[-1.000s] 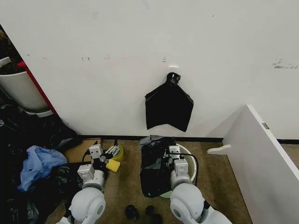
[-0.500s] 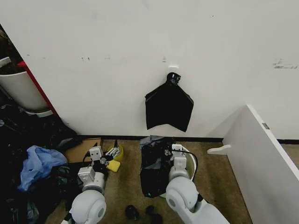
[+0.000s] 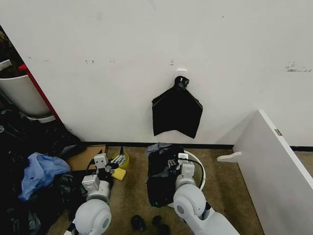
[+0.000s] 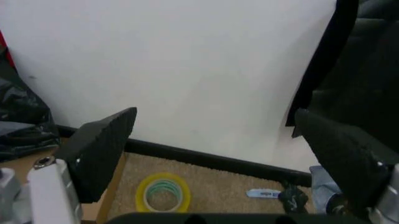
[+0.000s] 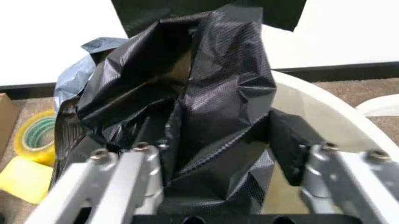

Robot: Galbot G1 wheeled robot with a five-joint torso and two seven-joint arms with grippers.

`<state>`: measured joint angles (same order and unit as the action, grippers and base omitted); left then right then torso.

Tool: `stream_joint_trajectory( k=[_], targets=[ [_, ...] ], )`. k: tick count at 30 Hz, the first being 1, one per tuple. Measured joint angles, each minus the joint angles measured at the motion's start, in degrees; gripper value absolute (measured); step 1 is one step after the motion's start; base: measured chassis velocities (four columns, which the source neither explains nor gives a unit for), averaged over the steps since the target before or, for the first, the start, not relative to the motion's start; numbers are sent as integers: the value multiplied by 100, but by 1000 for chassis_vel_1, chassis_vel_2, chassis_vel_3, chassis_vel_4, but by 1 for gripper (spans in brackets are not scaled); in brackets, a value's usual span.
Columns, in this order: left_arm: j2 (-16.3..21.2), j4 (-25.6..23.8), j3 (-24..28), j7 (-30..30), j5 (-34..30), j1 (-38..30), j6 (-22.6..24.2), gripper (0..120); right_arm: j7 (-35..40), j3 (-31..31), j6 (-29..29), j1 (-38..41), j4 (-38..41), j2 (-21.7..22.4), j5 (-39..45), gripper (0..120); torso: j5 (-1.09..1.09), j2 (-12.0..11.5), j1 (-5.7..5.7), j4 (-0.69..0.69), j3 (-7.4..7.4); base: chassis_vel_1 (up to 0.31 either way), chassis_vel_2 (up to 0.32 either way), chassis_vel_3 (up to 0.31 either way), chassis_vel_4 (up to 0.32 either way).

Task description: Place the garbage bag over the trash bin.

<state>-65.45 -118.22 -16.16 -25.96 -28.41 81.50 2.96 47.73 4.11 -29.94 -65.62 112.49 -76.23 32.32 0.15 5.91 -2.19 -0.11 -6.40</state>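
Crinkled glossy black garbage bag (image 3: 160, 174), low in the frame's centre, drapes the round cream-white plastic trash bin (image 3: 200, 169), with the right gripper (image 5: 218, 154) spread around a fold; pinch one layer and pull outward over the rim, left gripper (image 4: 212, 154) idle, spread.

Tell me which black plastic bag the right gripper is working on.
The glossy crinkled black garbage bag draped on the cream-white trash bin, at the right gripper; the flat black bundle hangs on the wall.
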Motion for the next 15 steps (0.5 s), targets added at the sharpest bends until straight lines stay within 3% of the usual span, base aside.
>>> stream_joint_trajectory(
  k=[6, 8, 10, 12, 14, 15],
  targets=[
    [84, 0, 23, 6, -104, -73, 42, 100, -319, -51, 183, -157, 64, 212, 49, 21, 1, 0, 0, 0, 0, 0, 0, 0, 0],
    [89, 1, 23, 7, -105, -80, 44, 100, -342, -57, 197, -166, 67, 225, 49, 21, 1, 0, 0, 0, 0, 0, 0, 0, 0],
    [194, 0, 29, 98, -264, -119, 117, 100, -708, -119, 349, -308, 137, 430, -79, 10, 0, 0, 0, 0, 0, 0, 0, 0, 0],
    [283, -33, 28, 221, -476, -124, 296, 100, -877, -150, 396, -379, 192, 543, -169, 3, 0, 0, 0, 0, 0, 0, 0, 0, 0],
    [521, -58, 66, 665, -1375, -282, 1133, 100, -1507, -278, 637, -595, 349, 881, -266, 0, 1, 0, 0, 0, 0, 0, 0, 0, 0],
    [541, -14, 91, 759, -1489, -345, 1285, 100, -1657, -315, 712, -640, 356, 944, -293, 0, 1, 0, 0, -1, 0, 0, 0, 0, 0]
  ],
)
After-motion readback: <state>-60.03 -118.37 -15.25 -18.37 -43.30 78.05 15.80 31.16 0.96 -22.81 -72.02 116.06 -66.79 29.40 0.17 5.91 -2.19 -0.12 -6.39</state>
